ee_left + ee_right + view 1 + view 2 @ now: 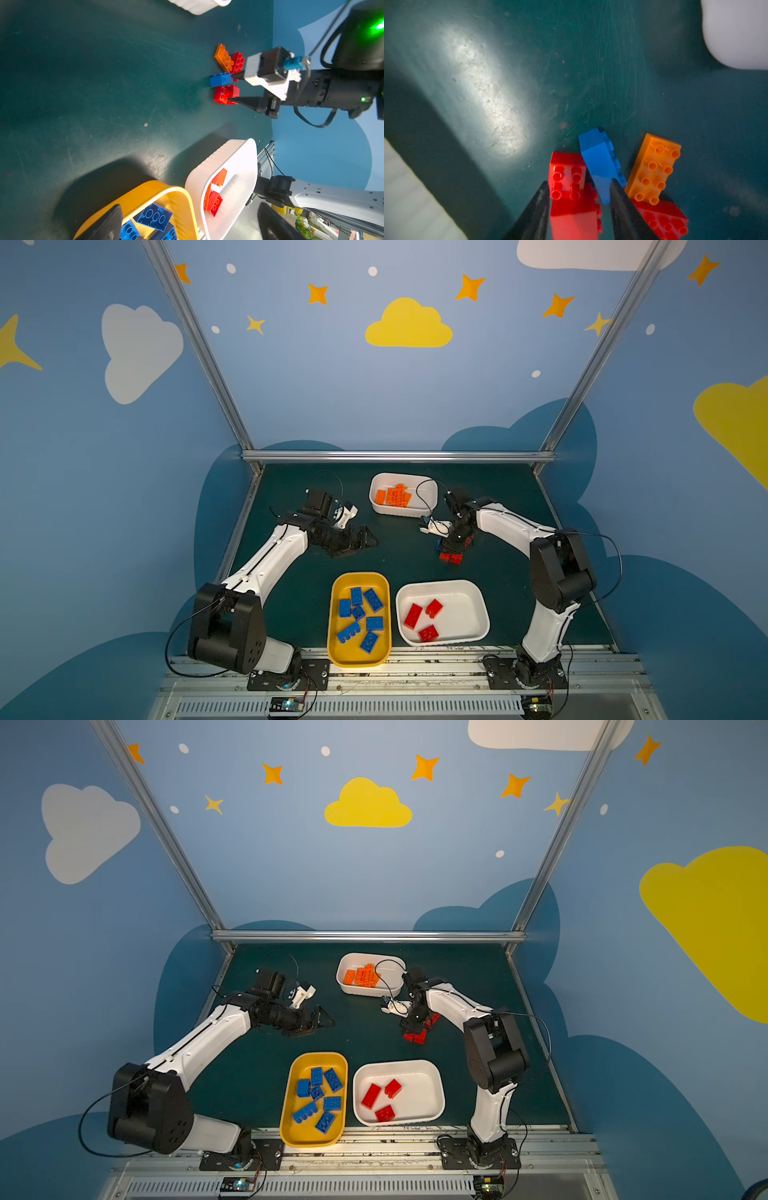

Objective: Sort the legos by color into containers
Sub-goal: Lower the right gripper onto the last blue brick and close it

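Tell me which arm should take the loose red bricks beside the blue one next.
Right. The right gripper is down on the mat with its jaws either side of the red bricks. The left gripper hangs open well apart from them.

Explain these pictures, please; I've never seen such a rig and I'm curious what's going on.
Two robot arms stand at a green table. Two pictures look down from overhead; the other two come from a camera on each wrist. Blue bricks lie in the yellow tub, red bricks in the wide white tub, orange bricks in the smaller white tub. The right tool straddles loose red bricks on the table; whether it grips yet is unclear. The left tool is open, holding nothing.
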{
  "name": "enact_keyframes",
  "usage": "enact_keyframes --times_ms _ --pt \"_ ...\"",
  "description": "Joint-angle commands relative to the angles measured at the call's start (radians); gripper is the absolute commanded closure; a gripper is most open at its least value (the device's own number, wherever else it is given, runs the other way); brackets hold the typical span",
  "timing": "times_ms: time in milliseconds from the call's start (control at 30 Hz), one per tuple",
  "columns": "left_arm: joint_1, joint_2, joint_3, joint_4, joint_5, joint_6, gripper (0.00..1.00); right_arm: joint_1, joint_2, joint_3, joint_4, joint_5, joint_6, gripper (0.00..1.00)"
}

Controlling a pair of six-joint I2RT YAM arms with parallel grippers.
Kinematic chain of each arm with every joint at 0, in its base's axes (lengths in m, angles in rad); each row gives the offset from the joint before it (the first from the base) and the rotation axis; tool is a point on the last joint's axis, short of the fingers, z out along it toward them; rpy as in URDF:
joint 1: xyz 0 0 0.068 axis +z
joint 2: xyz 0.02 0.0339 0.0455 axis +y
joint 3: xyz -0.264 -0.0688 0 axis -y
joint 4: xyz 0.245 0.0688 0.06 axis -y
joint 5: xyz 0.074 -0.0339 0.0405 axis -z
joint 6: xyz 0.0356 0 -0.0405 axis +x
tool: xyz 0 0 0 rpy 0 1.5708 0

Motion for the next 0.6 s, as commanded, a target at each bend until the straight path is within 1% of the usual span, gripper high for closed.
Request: enact_keyframes --times_ms 0,167,433,567 --pt "-0.002 -0.042 -0.007 0.002 0.012 0.000 0.00 -0.003 0.026 0.050 -0.006 -0.017 -0.009 0.53" --pt "-0.002 -0.057 -0.024 0.002 0.011 -0.003 0.00 -0.011 0.085 0.105 -0.025 -0.019 -0.005 0.55" --pt "-0.002 -0.061 -0.029 -0.005 0.011 0.001 0.00 -0.029 0.128 0.118 -0.069 -0.010 -0.042 0.58" --pt "-0.002 -0.062 -0.028 -0.011 0.011 0.004 0.00 -0.040 0.144 0.128 -0.074 -0.008 -0.047 0.61"
